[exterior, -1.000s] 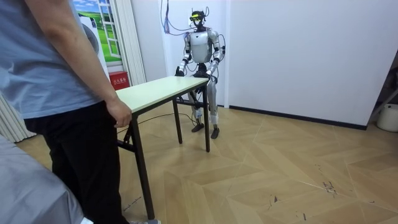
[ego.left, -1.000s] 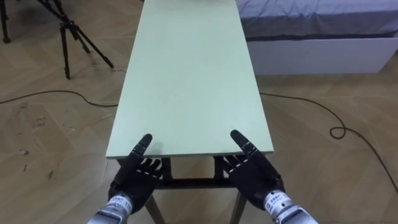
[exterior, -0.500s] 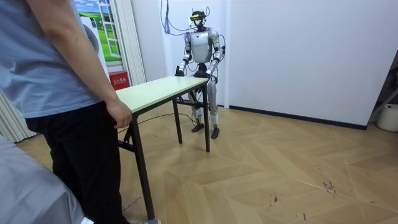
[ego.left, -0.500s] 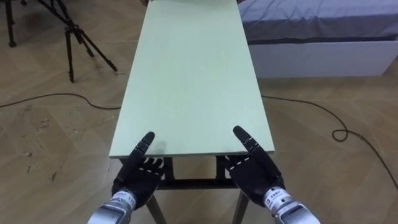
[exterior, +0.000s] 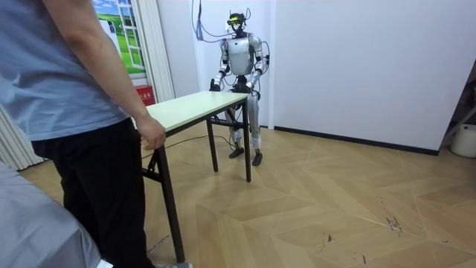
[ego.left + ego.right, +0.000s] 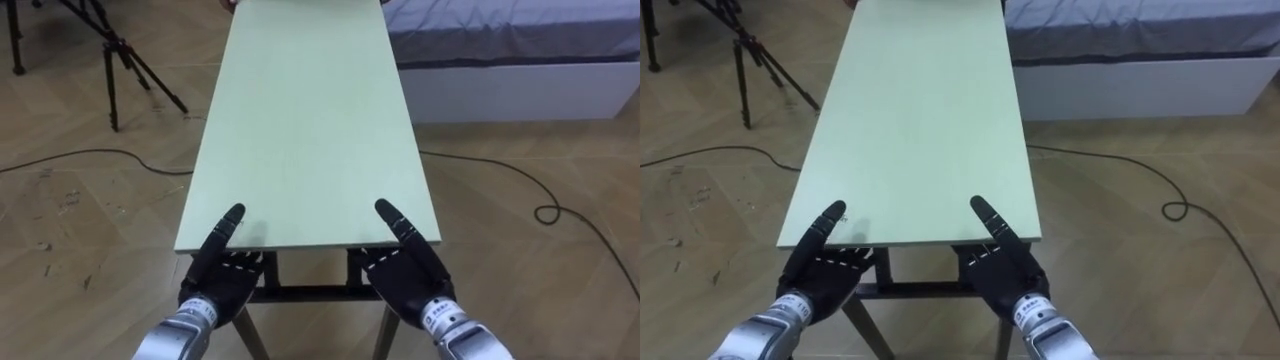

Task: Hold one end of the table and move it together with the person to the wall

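Parquet floor point(image 6: 80, 200) lies under the long surface point(image 6: 310, 120), with the bed point(image 6: 520, 40) at far right. The left robot hand point(image 6: 222, 275) and right robot hand point(image 6: 405, 270) are open at its near edge, thumbs on top. Best to hold it level and match the person point(image 5: 67, 112) at the far end.

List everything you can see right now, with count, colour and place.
table: one, pale green top, black legs, between robot and person
bed: one, grey and white, right of table
tripod: one, black, left of table
cables: two, black, floor either side of table
person: one, blue-grey top, holding table's far end
left hand: black, open at near edge, left corner
right hand: black, open at near edge, right corner
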